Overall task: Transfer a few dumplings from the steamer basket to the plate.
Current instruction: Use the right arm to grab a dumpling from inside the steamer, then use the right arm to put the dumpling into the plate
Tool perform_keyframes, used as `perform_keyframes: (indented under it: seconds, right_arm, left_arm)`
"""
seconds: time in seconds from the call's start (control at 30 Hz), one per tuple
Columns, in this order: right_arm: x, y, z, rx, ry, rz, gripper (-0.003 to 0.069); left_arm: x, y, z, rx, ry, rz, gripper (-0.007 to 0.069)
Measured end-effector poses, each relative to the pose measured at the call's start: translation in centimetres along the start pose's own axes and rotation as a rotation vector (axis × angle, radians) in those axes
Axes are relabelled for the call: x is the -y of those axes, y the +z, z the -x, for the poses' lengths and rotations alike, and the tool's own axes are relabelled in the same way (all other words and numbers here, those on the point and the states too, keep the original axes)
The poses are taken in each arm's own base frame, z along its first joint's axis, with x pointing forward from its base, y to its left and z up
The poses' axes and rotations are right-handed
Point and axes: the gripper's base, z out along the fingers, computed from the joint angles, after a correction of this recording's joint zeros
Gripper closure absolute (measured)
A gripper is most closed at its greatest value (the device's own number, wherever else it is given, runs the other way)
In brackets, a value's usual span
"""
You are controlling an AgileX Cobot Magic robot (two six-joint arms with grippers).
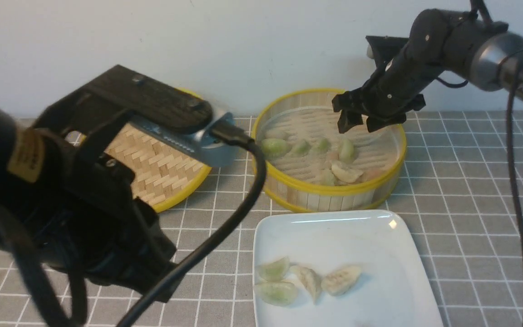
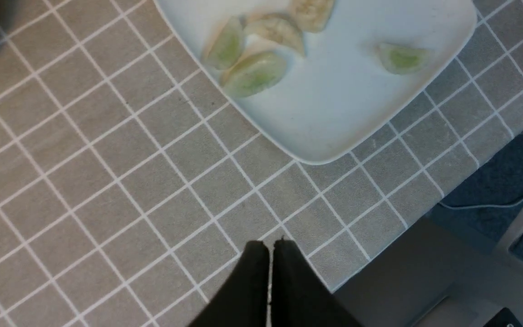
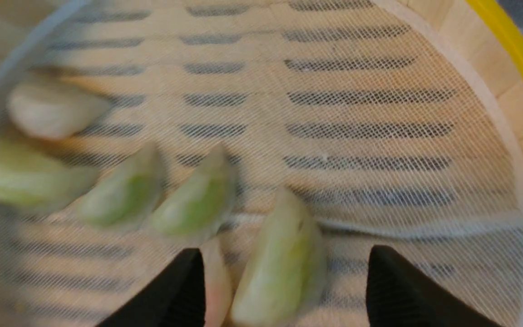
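Bamboo steamer basket (image 1: 329,190) holds soft, likely slippery dumplings (image 1: 347,150); right claw (image 1: 361,125) hovers over it. Left wrist: left claw (image 2: 269,247) pressed together, empty. Right wrist: jaws apart, seemingly straddling one green dumpling (image 3: 279,263) inside it; pinch its flanks gently.

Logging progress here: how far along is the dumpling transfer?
Done: five dumplings lie on the plate. In hand: the right gripper is open over the basket, jaws either side of a green dumpling, not gripping; the left gripper is shut, empty. Left: grip and carry it; several more lie there.
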Motion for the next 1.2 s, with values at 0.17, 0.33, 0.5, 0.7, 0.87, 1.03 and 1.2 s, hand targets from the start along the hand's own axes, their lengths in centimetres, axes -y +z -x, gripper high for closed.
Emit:
perform_keyframes:
  seconds: [0.17, 0.33, 0.5, 0.7, 0.87, 1.03, 1.2]
  right_arm:
    - [0.3, 2.6, -0.5, -0.054, 0.042, -0.006, 0.0217]
    - [0.3, 3.5, -0.9, -0.086, 0.045, -0.012, 0.0295]
    - [0.2, 3.2, -0.9, -0.106, 0.041, -0.015, 0.0384]
    - [-0.6, 0.2, 0.4, -0.123, 0.019, -0.007, 0.0385]
    - [-2.5, -7.5, 2.9, 0.051, -0.004, 0.045, 0.0385]
    - [-4.5, -15.0, 1.5, 0.108, -0.041, 0.138, 0.0385]
    - [-5.5, -17.6, -3.4, 0.011, -0.119, 0.144, 0.0385]
  left_arm:
    - [-0.9, -2.2, -1.4, 0.063, -0.045, 0.091, 0.0629]
    - [-2.0, -4.1, -2.2, 0.15, -0.109, 0.192, 0.0629]
    - [-2.3, -4.5, -2.4, 0.172, -0.128, 0.221, 0.0629]
    - [-2.3, -4.5, -2.4, 0.173, -0.129, 0.222, 0.0629]
    - [-2.3, -4.6, -2.4, 0.175, -0.127, 0.23, 0.0629]
    - [-2.4, -4.6, -2.4, 0.176, -0.126, 0.233, 0.0629]
    - [-2.4, -4.6, -2.4, 0.176, -0.126, 0.233, 0.0629]
